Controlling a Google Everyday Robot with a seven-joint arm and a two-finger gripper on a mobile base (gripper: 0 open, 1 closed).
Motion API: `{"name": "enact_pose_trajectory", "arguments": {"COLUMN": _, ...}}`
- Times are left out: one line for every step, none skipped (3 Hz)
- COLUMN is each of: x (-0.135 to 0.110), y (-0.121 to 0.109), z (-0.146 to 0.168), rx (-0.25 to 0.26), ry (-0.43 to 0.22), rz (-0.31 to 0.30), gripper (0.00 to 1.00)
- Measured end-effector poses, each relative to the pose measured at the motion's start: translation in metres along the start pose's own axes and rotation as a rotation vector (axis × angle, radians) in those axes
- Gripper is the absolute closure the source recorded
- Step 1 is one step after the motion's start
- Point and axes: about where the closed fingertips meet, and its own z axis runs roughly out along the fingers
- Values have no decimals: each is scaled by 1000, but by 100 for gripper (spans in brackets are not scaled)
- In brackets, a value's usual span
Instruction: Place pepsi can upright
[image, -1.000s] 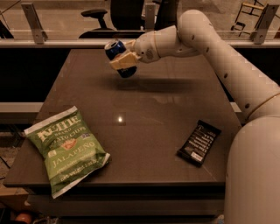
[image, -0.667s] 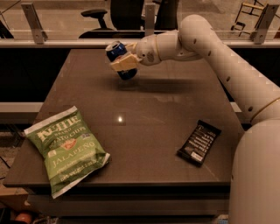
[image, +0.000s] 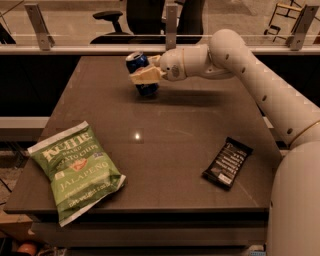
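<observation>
Toward the far edge of the worktop, the pepsi can is tilted, its silver top leaning left and away; its middle is hidden behind a cream finger, so the logo cannot be made out, and its base seems to hang just above the surface, though the shadow beneath makes this uncertain; the gripper has its fingers clamped across the can's body, the far one mostly hidden behind it; nearer, a green jalapeño chip bag lies flat at the front left and a black snack bar at the front right, both well apart from the can; the white arm reaches in from the right, bent at the elbow, its lower part cut off by the frame.
</observation>
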Motion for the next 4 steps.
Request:
{"name": "enact_pose_trajectory", "arguments": {"x": 5, "y": -3, "z": 0, "rx": -1, "ry": -18, "rz": 25, "gripper": 100}}
{"name": "enact_pose_trajectory", "arguments": {"x": 1, "y": -3, "z": -1, "rx": -1, "ry": -18, "rz": 25, "gripper": 100}}
{"name": "enact_pose_trajectory", "arguments": {"x": 1, "y": -3, "z": -1, "rx": -1, "ry": -18, "rz": 26, "gripper": 100}}
{"name": "enact_pose_trajectory", "arguments": {"x": 1, "y": -3, "z": -1, "rx": -1, "ry": -18, "rz": 26, "gripper": 100}}
